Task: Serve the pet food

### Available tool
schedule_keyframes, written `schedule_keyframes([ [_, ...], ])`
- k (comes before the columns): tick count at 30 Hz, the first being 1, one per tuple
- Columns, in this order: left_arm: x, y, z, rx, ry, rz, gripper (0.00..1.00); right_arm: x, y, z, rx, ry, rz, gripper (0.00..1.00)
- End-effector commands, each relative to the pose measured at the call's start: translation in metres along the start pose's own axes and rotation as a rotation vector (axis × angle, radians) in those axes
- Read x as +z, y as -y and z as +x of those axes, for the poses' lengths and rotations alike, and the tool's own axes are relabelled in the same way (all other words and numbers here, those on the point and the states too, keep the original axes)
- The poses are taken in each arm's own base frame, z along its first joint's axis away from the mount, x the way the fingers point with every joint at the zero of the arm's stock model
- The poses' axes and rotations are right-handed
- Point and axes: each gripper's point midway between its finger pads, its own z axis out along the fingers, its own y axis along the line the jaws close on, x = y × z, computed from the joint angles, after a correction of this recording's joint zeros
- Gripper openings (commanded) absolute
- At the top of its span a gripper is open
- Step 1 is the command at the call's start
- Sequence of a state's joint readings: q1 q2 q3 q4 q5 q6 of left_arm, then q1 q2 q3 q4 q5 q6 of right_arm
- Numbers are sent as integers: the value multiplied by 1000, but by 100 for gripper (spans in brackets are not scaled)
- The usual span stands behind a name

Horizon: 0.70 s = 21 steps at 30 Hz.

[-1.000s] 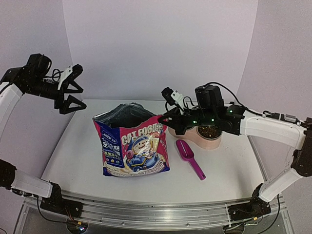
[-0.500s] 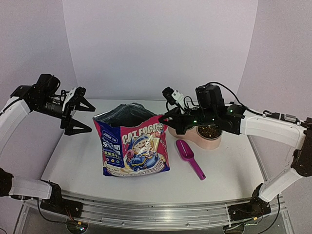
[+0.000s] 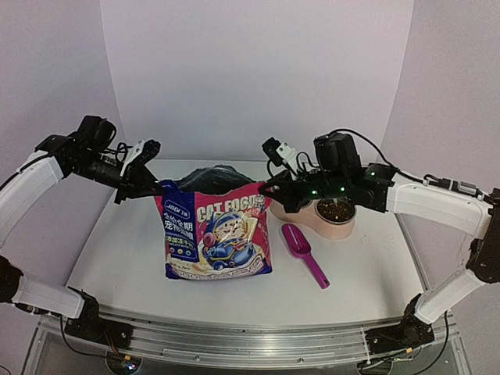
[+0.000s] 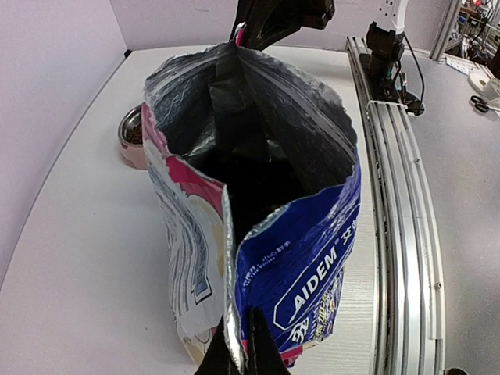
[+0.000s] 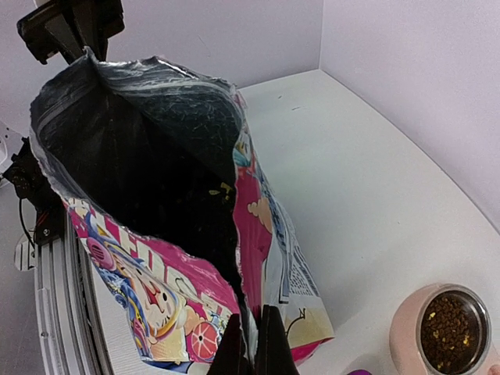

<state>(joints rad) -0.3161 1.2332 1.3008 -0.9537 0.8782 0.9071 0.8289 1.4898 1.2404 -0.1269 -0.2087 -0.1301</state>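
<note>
The pet food pouch [image 3: 217, 231], pink, blue and white with "CAT FOOD" and a cartoon cat, stands upright with its top open at the table's middle. My left gripper [image 3: 154, 185] is shut on the pouch's left top corner; its fingers [image 4: 262, 353] pinch the blue edge of the pouch [image 4: 312, 258]. My right gripper [image 3: 267, 190] is shut on the right top corner, where its fingers [image 5: 272, 344] clamp the pink seam of the pouch [image 5: 156, 289]. Dark kibble [image 3: 334, 209] fills a steel bowl [image 5: 451, 332] of the pink feeder [image 3: 328, 226].
A magenta scoop [image 3: 303, 253] lies on the table right of the pouch, in front of the feeder. Purple walls stand close at the back and both sides. An aluminium rail [image 3: 234, 344] runs along the near edge.
My left arm swung down and right from the back-left wall to the pouch, and its open gripper closed on the left top corner. The right gripper kept its hold.
</note>
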Motion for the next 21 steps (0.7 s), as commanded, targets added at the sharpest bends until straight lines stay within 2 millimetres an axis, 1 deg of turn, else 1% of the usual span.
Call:
schedule_keyframes([
  [1, -12, -27, -12, -12, -59, -112, 0, -47, 26, -50, -34, 94, 155, 0],
  [3, -16, -39, -1, -35, -136, -153, 0, -55, 31, -47, -31, 76, 177, 0],
  [7, -32, -55, 5, -29, -189, -225, 0, -63, 38, -38, -21, 35, 219, 0],
  [10, -36, -54, 5, -9, -196, -248, 0, -64, 36, -35, -21, 17, 208, 0],
  [13, -38, -49, 0, 1, -170, -263, 0, -66, 32, -41, -44, 20, 186, 0],
  [16, -41, -45, -15, 18, -127, -270, 0, -73, 28, -67, -94, 31, 168, 0],
  [17, -42, -45, -19, 25, -120, -275, 0, -71, 27, -75, -108, 25, 155, 0],
  [18, -42, -45, -21, 30, -118, -281, 0, -71, 24, -88, -124, 37, 142, 1],
  [20, -42, -45, -22, 42, -128, -290, 0, -65, 7, -118, -187, 86, 92, 7],
  [21, -41, -44, -21, 46, -133, -290, 0, -57, -4, -130, -227, 102, 74, 15],
])
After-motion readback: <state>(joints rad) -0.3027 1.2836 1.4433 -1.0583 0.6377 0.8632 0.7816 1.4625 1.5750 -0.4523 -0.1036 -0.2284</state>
